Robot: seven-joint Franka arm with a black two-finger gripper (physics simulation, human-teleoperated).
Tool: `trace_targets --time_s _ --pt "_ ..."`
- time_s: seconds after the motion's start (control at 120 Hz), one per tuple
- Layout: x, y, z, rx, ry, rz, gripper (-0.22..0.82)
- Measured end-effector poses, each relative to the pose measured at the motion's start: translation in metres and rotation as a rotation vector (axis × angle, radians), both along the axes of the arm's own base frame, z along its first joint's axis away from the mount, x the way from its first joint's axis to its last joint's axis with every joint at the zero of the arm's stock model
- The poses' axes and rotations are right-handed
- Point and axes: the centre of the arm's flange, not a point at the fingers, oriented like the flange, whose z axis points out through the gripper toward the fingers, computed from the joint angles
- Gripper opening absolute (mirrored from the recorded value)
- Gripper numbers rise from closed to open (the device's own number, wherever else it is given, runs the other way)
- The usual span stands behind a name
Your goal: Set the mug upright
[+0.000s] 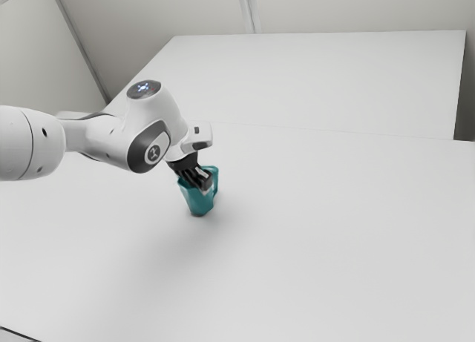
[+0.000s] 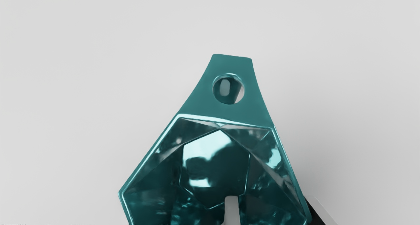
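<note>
Franka arm (image 1: 111,138) nearest, ext. view's left. Gripper (image 1: 203,182) at teal faceted mug (image 1: 199,202), can't tell if gripping. Mug approx. upright; avoid sideways pressure, tip risk.

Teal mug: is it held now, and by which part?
The gripper is at the mouth of the faceted teal mug, but whether it holds it cannot be told.

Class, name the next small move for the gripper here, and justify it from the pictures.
I would probably ease the open gripper straight up until it clears the mug. The mug looks upright, mouth up, while one finger reaches inside it and the other stands outside the wall, so a sideways move might tip it.
</note>
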Motion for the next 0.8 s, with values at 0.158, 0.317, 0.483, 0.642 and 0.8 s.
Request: trace_targets --time_s 0.158,0.317,0.483,0.642,0.8 --pt "-0.001 -0.002 0.011 0.001 -0.018 0.006 0.40" --pt "-0.005 -0.010 0.049 0.005 -0.046 0.017 0.51" --pt "0.010 -0.022 0.117 -0.011 -0.053 0.058 0.56" --pt "0.020 -0.033 0.190 -0.028 -0.038 0.106 0.58" --pt "0.020 -0.042 0.240 -0.036 -0.001 0.143 0.59"
